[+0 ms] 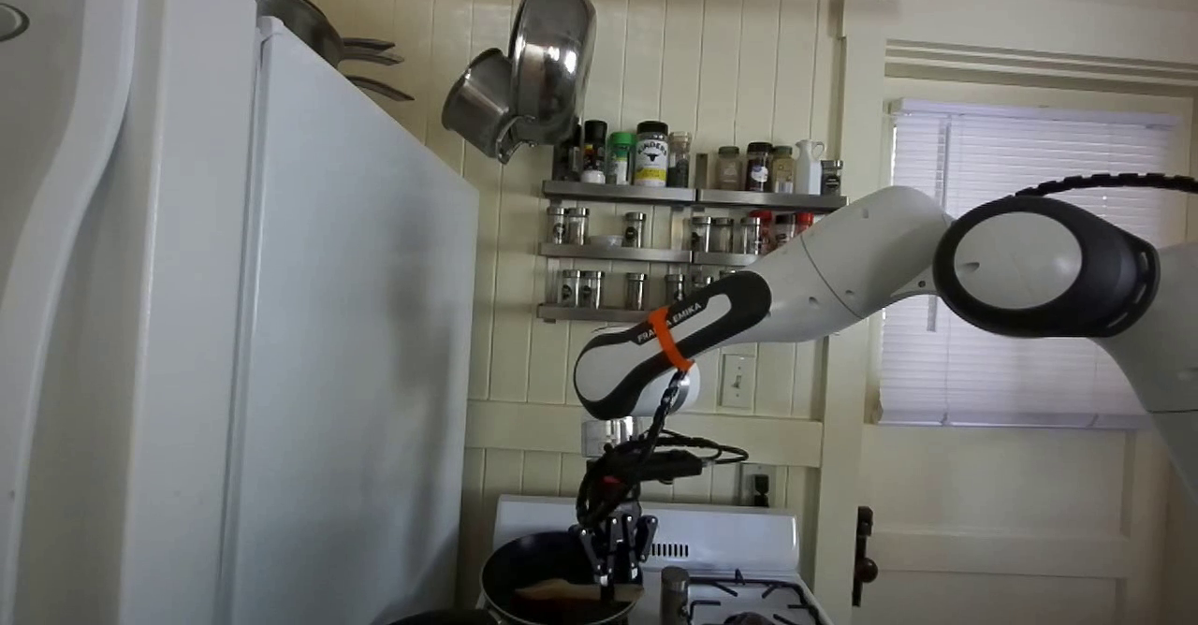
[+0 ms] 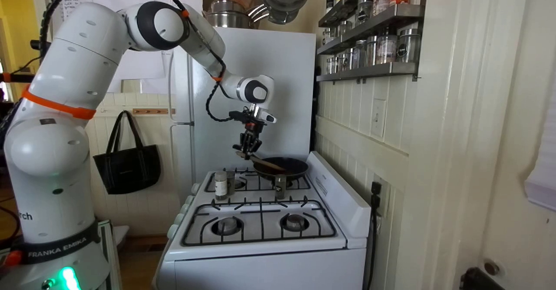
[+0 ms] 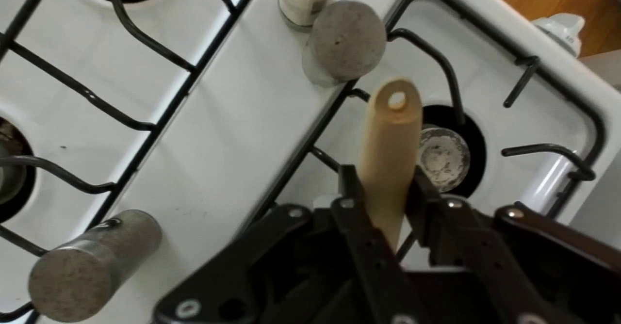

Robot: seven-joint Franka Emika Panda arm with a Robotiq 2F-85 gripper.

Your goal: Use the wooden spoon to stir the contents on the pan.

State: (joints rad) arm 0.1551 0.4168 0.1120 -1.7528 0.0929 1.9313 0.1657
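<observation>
The gripper [image 3: 384, 186] pinches the spoon [image 3: 392, 139] by its handle – the far end slopes down into the pan [image 2: 297, 166]. Stirring seems the step in hand – the next move calls for a low, steady circle.

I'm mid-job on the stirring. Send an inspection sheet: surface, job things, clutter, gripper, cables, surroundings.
Surface: flat white stovetop with black grates.
Job things: light-tan wooden spoon slants into the shallow round black pan; contents unclear.
Clutter: two grey-lidded cylindrical jars and a white-labelled jar.
Black metal gripper: jaws closed on the spoon's handle.
Cables: black ribbed cable along the white arm, looping near the gripper.
Surroundings: tall white refrigerator beside the stovetop; steel wall shelves.
</observation>
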